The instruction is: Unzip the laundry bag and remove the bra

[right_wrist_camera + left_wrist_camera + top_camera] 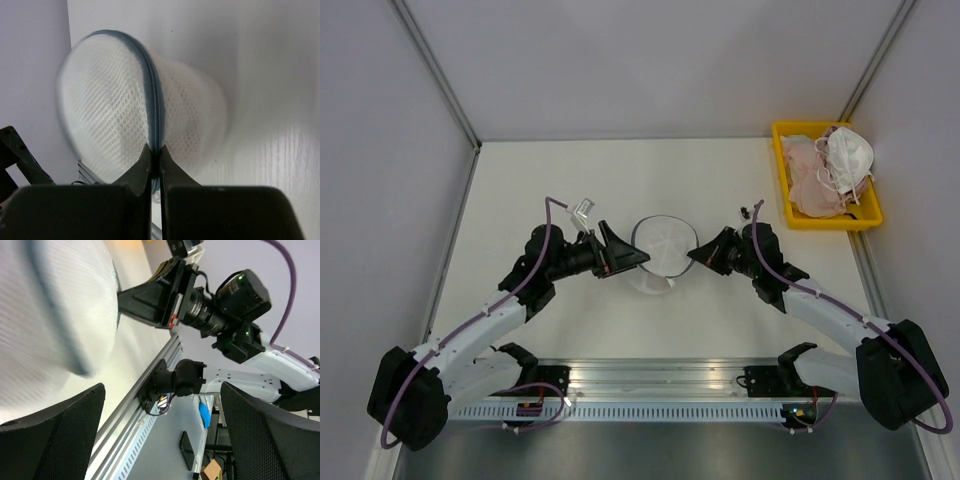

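The right fingers (141,172) are pressed fully together on the zipper (156,115) of the laundry bag (107,112). They pinch the dark seam at the point of the rim nearest them. Whether the pull tab itself sits between the tips is hidden by the fingers.

From that pinch, the zipper line runs straight ahead of the right fingers and curves up over the mesh dome. The bag's rim shows as a ring from above and lies roughly flat, with mesh bulging out above and below.

The left fingers (60,432) are spread wide and hold nothing. The bag lies ahead of them and off to one side, near but not between them, and I cannot tell whether either finger touches the mesh.

From above, the bag sits directly between the two sets of fingers. The right ones touch it and the left ones are just beside its opposite edge, so the right arm is the nearer. Whether the bag rests on the table (560,180) or is lifted slightly is unclear.

The bra cannot be made out. The mesh looks white throughout and is partly blurred, so nothing pink shows inside.

The zipper looks closed along the stretch in view, so unzipping appears to be the step in hand. The move likely calls for the left fingers to close on the mesh and brace it. The right fingers would then open and let go.
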Controlling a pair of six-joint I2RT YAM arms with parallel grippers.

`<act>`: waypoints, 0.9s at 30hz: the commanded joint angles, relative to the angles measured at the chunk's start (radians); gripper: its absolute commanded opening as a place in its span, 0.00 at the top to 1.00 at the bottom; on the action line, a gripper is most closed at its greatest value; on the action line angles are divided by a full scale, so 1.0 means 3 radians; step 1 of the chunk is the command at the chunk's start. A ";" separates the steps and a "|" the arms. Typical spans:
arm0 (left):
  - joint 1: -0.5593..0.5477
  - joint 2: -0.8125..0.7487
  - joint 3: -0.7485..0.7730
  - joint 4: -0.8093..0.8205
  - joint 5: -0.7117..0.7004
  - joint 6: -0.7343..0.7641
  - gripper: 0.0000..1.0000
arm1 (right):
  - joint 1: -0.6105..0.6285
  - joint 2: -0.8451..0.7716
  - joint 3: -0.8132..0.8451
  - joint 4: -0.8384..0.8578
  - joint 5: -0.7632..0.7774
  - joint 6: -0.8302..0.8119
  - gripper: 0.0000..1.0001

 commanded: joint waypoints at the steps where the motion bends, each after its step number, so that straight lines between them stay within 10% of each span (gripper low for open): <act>1: -0.0109 -0.0168 -0.0112 -0.0955 -0.0553 0.0233 0.00 | 0.0007 -0.0132 -0.0035 -0.0165 0.0196 0.0296 1.00; 13: -0.0360 -0.0408 -0.0445 -0.0991 -0.0967 -0.0094 0.00 | 0.0007 -0.0418 -0.0280 -0.0134 0.0145 0.0598 1.00; 27: -0.0749 0.0148 -0.0460 0.0378 -0.1393 -0.0922 0.01 | 0.0012 -0.1134 -0.0863 0.0152 0.0104 0.1467 0.99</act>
